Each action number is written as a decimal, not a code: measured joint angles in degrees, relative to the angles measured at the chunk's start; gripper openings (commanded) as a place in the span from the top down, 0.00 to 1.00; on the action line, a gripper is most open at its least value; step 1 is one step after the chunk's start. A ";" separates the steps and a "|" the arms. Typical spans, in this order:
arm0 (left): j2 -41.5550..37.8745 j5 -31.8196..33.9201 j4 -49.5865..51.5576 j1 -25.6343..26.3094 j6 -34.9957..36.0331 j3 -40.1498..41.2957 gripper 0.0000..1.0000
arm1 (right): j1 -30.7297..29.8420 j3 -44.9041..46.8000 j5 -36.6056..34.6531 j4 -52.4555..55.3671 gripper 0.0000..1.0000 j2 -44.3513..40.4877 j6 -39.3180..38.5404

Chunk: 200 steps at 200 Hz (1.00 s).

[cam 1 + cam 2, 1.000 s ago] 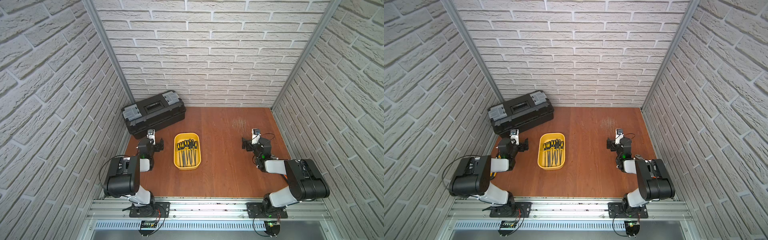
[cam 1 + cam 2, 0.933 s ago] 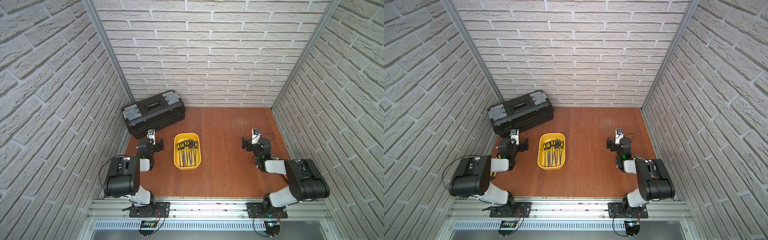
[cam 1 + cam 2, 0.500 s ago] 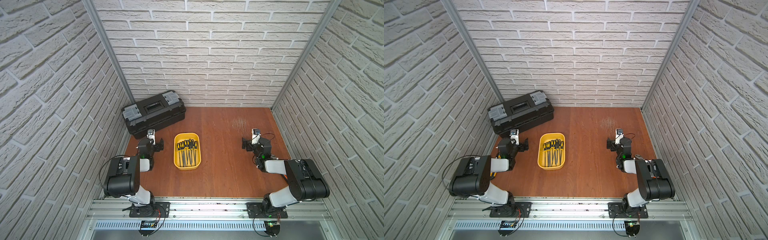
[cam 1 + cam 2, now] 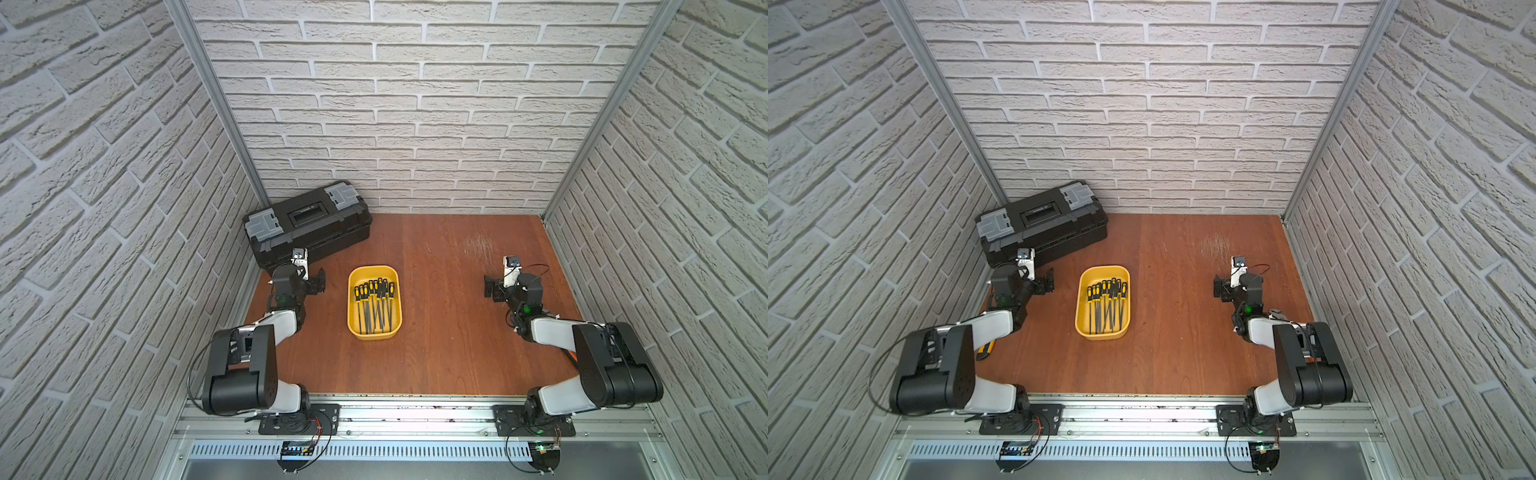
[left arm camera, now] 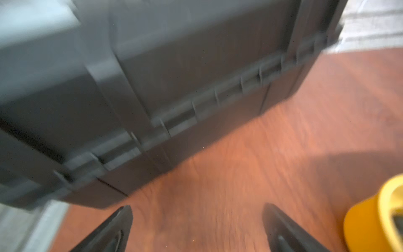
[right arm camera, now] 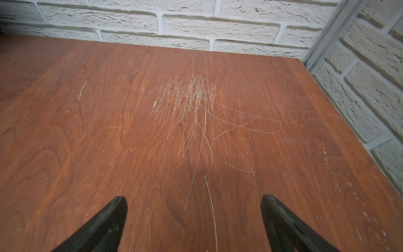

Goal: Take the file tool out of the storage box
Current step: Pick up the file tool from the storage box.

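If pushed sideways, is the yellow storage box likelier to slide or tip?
The storage box looks shallow and wide, so it would probably slide over the smooth wooden table rather than tip. The files seem to lie loose inside and would likely shift.

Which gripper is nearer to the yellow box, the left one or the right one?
Left. The left gripper hangs just beside the yellow box, apart from it; the right gripper is much farther off, on the opposite side.

Glossy yellow plastic storage box (image 4: 395, 328) sits on a scratched, smooth wood-grain table (image 6: 109, 131) beside a matt black plastic toolbox (image 4: 307, 232).
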State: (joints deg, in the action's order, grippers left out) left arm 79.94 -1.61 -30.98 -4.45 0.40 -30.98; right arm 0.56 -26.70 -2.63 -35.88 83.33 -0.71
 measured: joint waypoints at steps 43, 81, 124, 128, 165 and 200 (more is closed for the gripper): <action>-6.03 3.34 10.27 2.08 0.00 -7.28 0.02 | -0.09 -6.25 1.14 9.88 0.00 -7.43 0.11; -8.02 5.79 23.63 5.90 -1.36 -14.14 0.01 | -1.57 -12.85 1.03 22.27 0.00 -11.52 2.38; -10.99 7.19 38.84 15.37 -4.00 -20.90 0.02 | -6.01 -19.30 -1.46 35.41 0.01 -16.98 6.49; -11.15 7.02 40.37 15.96 -4.35 -21.55 0.02 | -6.38 -19.56 -1.38 36.30 0.01 -17.66 6.84; -11.08 5.03 54.49 18.67 -9.99 -29.27 0.02 | -10.01 -21.94 0.00 44.65 0.01 -20.87 9.03; -8.94 2.43 65.70 20.79 -15.89 -36.87 0.02 | -13.66 -23.76 0.76 52.15 0.00 -21.42 9.31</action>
State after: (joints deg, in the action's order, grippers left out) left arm 71.00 0.82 34.72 16.34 -15.49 -67.85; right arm -13.10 -50.46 -1.87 16.27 61.91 8.60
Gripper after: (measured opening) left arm 0.985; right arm 0.998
